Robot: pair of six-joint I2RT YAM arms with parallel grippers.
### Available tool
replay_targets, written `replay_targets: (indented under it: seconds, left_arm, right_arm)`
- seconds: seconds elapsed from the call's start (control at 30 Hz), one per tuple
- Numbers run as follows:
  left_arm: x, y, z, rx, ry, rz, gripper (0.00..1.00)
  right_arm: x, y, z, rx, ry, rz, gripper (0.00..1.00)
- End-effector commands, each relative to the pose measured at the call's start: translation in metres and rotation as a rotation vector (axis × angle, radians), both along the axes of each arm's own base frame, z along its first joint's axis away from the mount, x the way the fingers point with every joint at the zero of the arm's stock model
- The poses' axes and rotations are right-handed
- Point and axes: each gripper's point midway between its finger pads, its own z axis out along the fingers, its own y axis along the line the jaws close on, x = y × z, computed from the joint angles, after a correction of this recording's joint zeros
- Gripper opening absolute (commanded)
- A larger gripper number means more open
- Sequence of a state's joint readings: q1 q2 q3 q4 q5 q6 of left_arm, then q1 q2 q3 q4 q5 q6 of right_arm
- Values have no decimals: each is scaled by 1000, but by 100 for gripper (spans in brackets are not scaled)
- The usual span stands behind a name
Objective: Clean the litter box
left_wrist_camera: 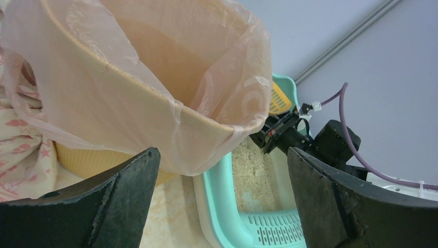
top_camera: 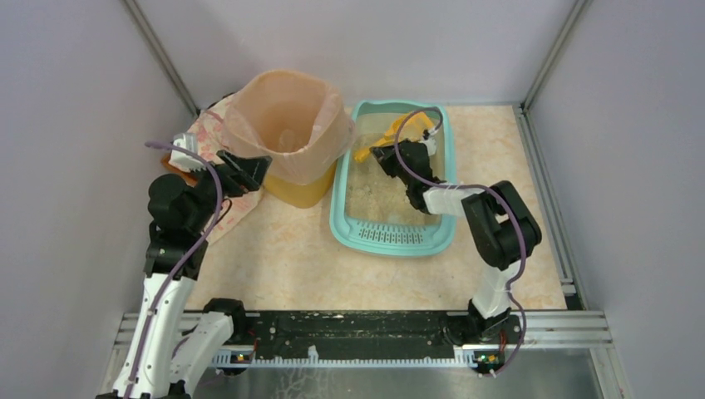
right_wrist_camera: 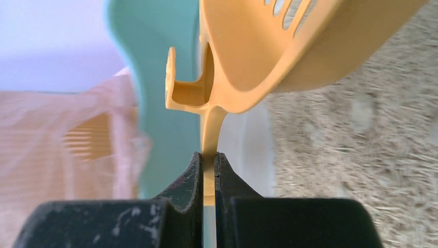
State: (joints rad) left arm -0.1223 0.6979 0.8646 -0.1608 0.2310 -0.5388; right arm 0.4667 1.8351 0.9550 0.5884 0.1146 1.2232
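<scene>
Teal plastic, rectangular with rounded corners, the litter box (top_camera: 338,218) lies right of centre on the desk (top_camera: 291,258). Its slotted grille (top_camera: 391,236) is at the near end and beige sandy litter (top_camera: 374,195) fills the rest.

The right end effector (right_wrist_camera: 207,161) reaches into the far half of the box. Its two black fingers are clamped tight on the thin handle of a yellow-orange slotted plastic scoop (right_wrist_camera: 268,46). The scoop's bowl sits over the litter close to the box's far-right corner; whether it touches the litter cannot be told.

The left end effector (left_wrist_camera: 222,155) is outside the box, to its left, jaws spread wide with nothing between them. It hangs near the round yellow bin (top_camera: 287,125) with a peach bag liner, which stands just beside the box's far-left corner. A pink patterned cloth (top_camera: 204,137) lies under and left of the bin.

The desk is pale beige with a marbled pattern, enclosed by plain lilac-grey walls (top_camera: 75,100). A black and aluminium rail (top_camera: 357,337) at the near edge carries the arm bases.

Only the overhead view gives the whole layout. The right wrist view alone shows the fingers pinching the handle edge-on. The left wrist view shows the liner folded over the bin's rim, with the grille and the right arm beyond it.
</scene>
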Motion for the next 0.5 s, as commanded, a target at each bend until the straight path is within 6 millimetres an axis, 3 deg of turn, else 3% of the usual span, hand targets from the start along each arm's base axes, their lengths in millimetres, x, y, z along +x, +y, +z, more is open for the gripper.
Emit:
replay_targets:
  seconds: [0.0,0.2,0.3,0.47]
  left_arm:
    - [-5,-17,10,-60,-12,-96,99]
    - [-16,-45,26,-197,-23,-256,91]
    - [-16,-54,22,-202,-9,-284,90]
    - [-19,-83,18,-188,39,-372,99]
  right_arm:
    - [-7,10,77,72,-195,100,0]
    - [-27,14,96,28,-257,187,0]
    - [-39,10,101,-10,-274,207,0]
    - [-59,-2,110,-86,-294,224,0]
